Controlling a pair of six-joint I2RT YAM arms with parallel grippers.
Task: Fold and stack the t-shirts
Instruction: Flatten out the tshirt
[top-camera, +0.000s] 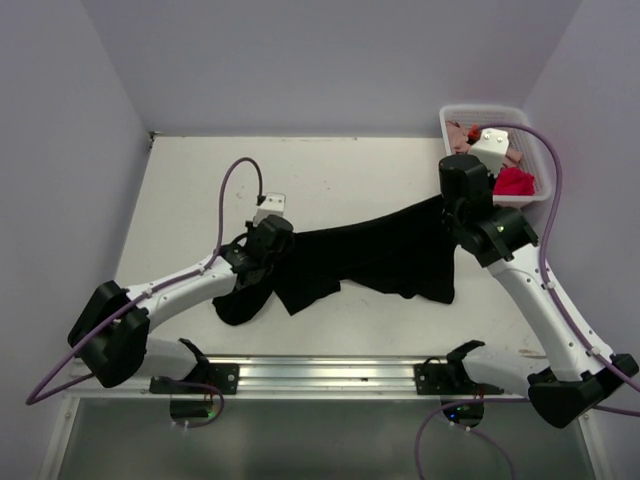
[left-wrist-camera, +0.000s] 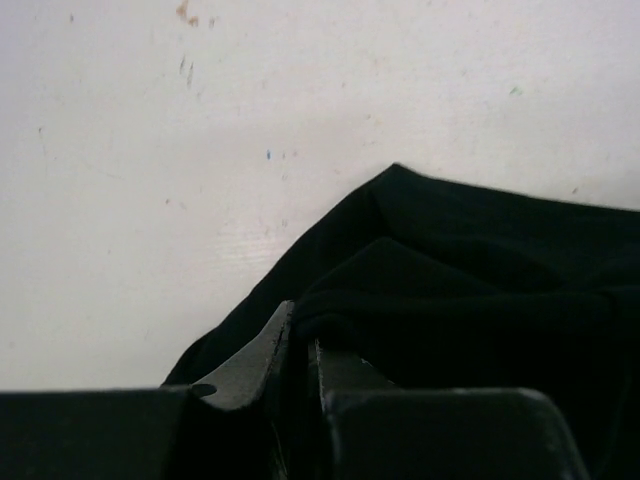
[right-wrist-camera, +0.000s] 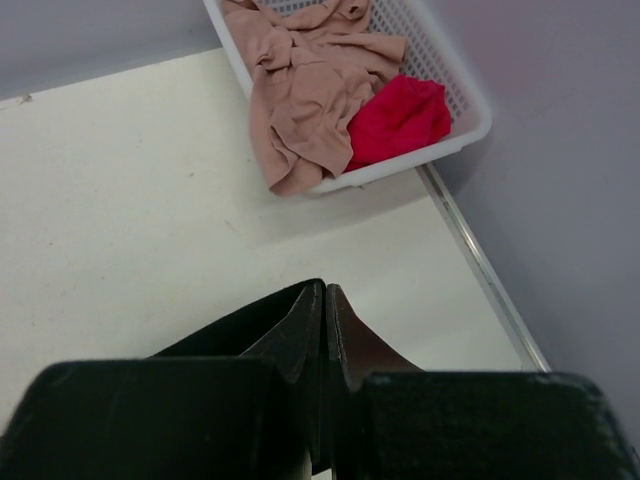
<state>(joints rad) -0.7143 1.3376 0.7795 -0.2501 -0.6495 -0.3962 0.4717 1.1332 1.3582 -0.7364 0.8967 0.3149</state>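
The black t-shirt (top-camera: 370, 255) hangs stretched across the table's middle between both grippers, with its left part bunched on the table. My left gripper (top-camera: 268, 245) is shut on its left end; the left wrist view shows the gripper (left-wrist-camera: 300, 335) pinching a fold of the black cloth (left-wrist-camera: 470, 270). My right gripper (top-camera: 455, 208) is shut on the shirt's right edge; in the right wrist view the gripper (right-wrist-camera: 327, 290) is closed, with black cloth (right-wrist-camera: 240, 325) beside the left finger. A dusty pink shirt (right-wrist-camera: 300, 90) and a red shirt (right-wrist-camera: 400, 115) lie crumpled in the basket.
The white lattice basket (top-camera: 480, 112) stands at the table's far right corner, against the right wall, just beyond my right wrist. It also shows in the right wrist view (right-wrist-camera: 470, 110). Purple walls close in the table on three sides. A metal rail runs along the near edge.
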